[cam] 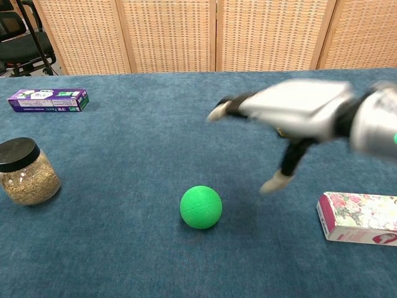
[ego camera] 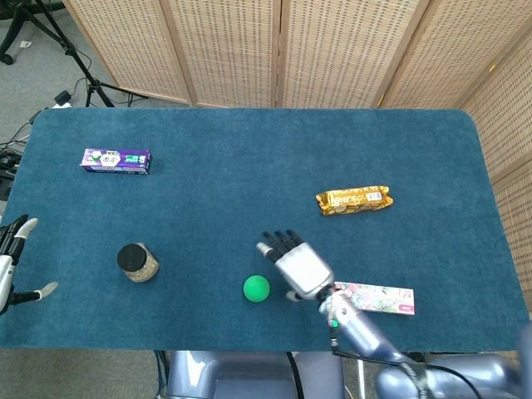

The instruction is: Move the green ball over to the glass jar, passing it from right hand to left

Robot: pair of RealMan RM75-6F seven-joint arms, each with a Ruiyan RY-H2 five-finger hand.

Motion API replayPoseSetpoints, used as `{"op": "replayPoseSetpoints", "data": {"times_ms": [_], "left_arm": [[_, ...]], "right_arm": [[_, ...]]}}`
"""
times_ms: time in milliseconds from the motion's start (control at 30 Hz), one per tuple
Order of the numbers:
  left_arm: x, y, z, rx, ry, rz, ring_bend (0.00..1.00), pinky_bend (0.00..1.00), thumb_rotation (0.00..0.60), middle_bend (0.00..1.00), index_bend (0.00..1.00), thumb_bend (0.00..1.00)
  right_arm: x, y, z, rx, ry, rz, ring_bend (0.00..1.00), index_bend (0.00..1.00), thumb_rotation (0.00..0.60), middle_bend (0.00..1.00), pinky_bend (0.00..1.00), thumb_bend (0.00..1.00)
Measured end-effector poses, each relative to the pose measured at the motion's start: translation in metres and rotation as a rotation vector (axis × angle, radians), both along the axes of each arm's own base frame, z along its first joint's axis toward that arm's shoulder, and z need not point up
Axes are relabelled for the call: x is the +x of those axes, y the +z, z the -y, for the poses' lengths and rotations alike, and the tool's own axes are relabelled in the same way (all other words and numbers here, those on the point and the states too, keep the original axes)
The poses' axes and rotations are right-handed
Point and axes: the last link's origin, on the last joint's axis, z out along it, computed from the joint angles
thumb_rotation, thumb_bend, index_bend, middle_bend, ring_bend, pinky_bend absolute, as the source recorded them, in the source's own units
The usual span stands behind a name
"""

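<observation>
With the small green ball [cam: 201, 207] lying loose on the blue-carpeted worktop [ego camera: 249, 141], near the front edge and well apart from the black-lidded glass jar of grain [cam: 23, 172], my main worry is a roll: a careless brush from either hand could send it toward that edge, since nothing holds it. My right hand [cam: 291, 115] hangs above the worktop just right of the ball, palm down, its fingers [ego camera: 278, 242] spread and holding nothing, thumb dangling low (the chest view is blurred, so I cannot read finer detail). My left hand [ego camera: 12, 262] shows only at the far left edge of the head view, above the worktop's left edge, fingers apart and empty. If I bring it in too low it could clip the jar, which stands between it and the ball. I judge the hand-over is being done by way of the worktop, with the left pickup not yet made.
</observation>
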Motion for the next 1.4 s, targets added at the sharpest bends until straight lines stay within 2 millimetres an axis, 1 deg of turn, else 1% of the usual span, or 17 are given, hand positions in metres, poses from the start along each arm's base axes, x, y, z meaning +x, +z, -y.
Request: {"op": "replayPoseSetpoints", "data": {"times_ms": [100,133,200,267,367,400,500,633,800,933,967,1033,1167,1267,1333,1400], "left_arm": [[0.006,-0.003,-0.002,0.010,-0.072,0.001,0.00,0.00,0.600,0.00,0.00,0.00],[0.008,-0.004,-0.003,0.010,-0.097,0.001,0.00,0.00,0.600,0.00,0.00,0.00],[0.013,-0.008,-0.004,0.006,-0.160,0.001,0.00,0.00,0.600,0.00,0.00,0.00],[0.021,-0.012,-0.007,-0.006,-0.230,-0.004,0.00,0.00,0.600,0.00,0.00,0.00],[0.035,-0.020,-0.010,-0.059,-0.340,-0.005,0.00,0.00,0.600,0.00,0.00,0.00],[0.041,-0.023,-0.011,-0.082,-0.376,-0.006,0.00,0.00,0.600,0.00,0.00,0.00],[0.061,-0.035,-0.017,-0.158,-0.491,-0.037,0.00,0.00,0.600,0.00,0.00,0.00],[0.084,-0.054,-0.023,-0.231,-0.575,-0.105,0.00,0.00,0.600,0.00,0.00,0.00],[0.118,-0.088,-0.034,-0.345,-0.657,-0.165,0.00,0.00,0.600,0.00,0.00,0.00],[0.143,-0.118,-0.040,-0.410,-0.698,-0.248,0.00,0.00,0.600,0.00,0.00,0.00],[0.153,-0.132,-0.043,-0.441,-0.705,-0.268,0.00,0.00,0.600,0.00,0.00,0.00],[0.164,-0.147,-0.045,-0.473,-0.711,-0.276,0.00,0.00,0.600,0.00,0.00,0.00],[0.198,-0.187,-0.049,-0.527,-0.745,-0.265,0.00,0.00,0.600,0.00,0.00,0.00],[0.218,-0.212,-0.050,-0.549,-0.756,-0.257,0.00,0.00,0.600,0.00,0.00,0.00],[0.229,-0.227,-0.051,-0.555,-0.758,-0.258,0.00,0.00,0.600,0.00,0.00,0.00],[0.238,-0.237,-0.053,-0.555,-0.760,-0.261,0.00,0.00,0.600,0.00,0.00,0.00]], "right_arm": [[-0.019,0.037,0.001,-0.118,0.039,-0.021,0.00,0.00,0.600,0.00,0.02,0.00],[-0.025,0.046,-0.001,-0.151,0.049,-0.018,0.00,0.00,0.600,0.00,0.00,0.00],[-0.041,0.068,-0.006,-0.222,0.062,0.003,0.00,0.00,0.600,0.00,0.00,0.00],[-0.057,0.084,-0.011,-0.270,0.049,0.038,0.00,0.00,0.600,0.00,0.00,0.00],[-0.093,0.113,-0.020,-0.369,-0.032,0.100,0.00,0.00,0.600,0.00,0.00,0.00],[-0.109,0.123,-0.025,-0.409,-0.071,0.123,0.00,0.00,0.600,0.00,0.00,0.00],[-0.134,0.139,-0.034,-0.456,-0.142,0.191,0.00,0.00,0.600,0.00,0.00,0.00],[-0.161,0.149,-0.044,-0.467,-0.219,0.280,0.00,0.00,0.600,0.00,0.00,0.00],[-0.185,0.161,-0.057,-0.484,-0.263,0.370,0.00,0.00,0.600,0.00,0.00,0.00],[-0.190,0.168,-0.062,-0.479,-0.246,0.404,0.00,0.00,0.600,0.00,0.00,0.00],[-0.190,0.170,-0.063,-0.477,-0.243,0.408,0.00,0.00,0.600,0.00,0.00,0.00],[-0.190,0.171,-0.063,-0.470,-0.241,0.418,0.00,0.00,0.600,0.00,0.00,0.00],[-0.192,0.172,-0.062,-0.451,-0.248,0.426,0.00,0.00,0.600,0.00,0.00,0.00],[-0.194,0.172,-0.061,-0.439,-0.257,0.424,0.00,0.00,0.600,0.00,0.00,0.00],[-0.194,0.172,-0.060,-0.436,-0.261,0.426,0.00,0.00,0.600,0.00,0.00,0.00],[-0.195,0.173,-0.060,-0.435,-0.263,0.427,0.00,0.00,0.600,0.00,0.00,0.00]]}}
